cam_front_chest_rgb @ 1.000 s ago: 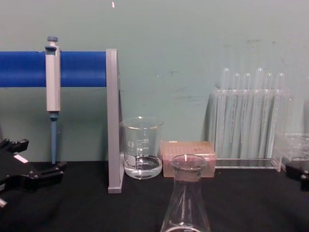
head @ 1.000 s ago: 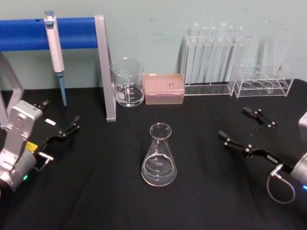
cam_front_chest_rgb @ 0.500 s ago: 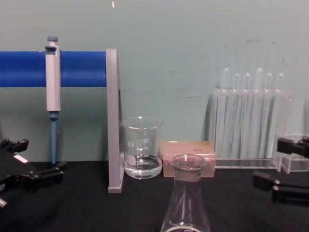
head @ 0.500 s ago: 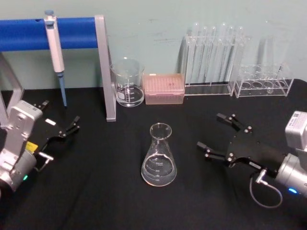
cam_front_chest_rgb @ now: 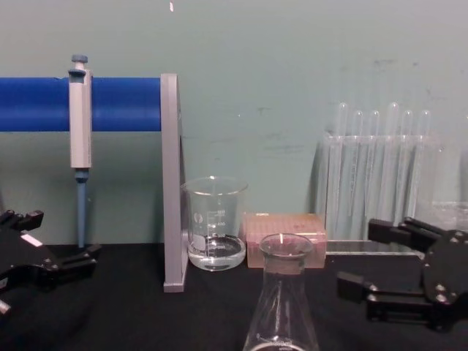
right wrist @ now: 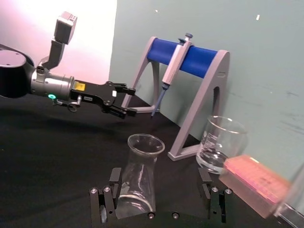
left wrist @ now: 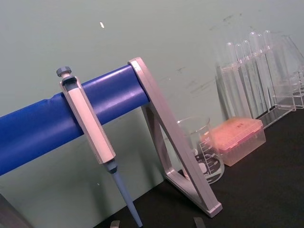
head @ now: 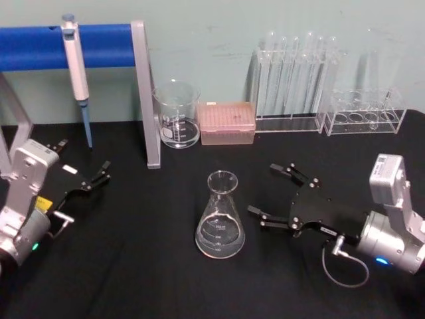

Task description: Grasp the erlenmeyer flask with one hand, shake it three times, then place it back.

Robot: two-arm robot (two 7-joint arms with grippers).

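The erlenmeyer flask (head: 220, 216) stands upright mid-table on the black cloth, with a little clear liquid in its base. My right gripper (head: 263, 189) is open just to its right raised above the table, fingers pointing at it and apart from the glass. In the right wrist view the flask (right wrist: 137, 173) sits beyond the open right gripper (right wrist: 160, 173), toward one finger. From the chest the flask's neck (cam_front_chest_rgb: 284, 292) rises at bottom centre, the right gripper (cam_front_chest_rgb: 360, 257) beside it. My left gripper (head: 81, 159) rests open at the far left, well away from the flask.
A glass beaker (head: 176, 116) and a pink tip box (head: 227, 123) stand behind the flask. Test tube racks (head: 295, 80) line the back right. A pipette (head: 76, 63) hangs on the blue-barred stand (head: 146, 100) at back left.
My right gripper has moved left from the table's right side and now sits close beside the flask, still open. The flask and the left arm have not moved.
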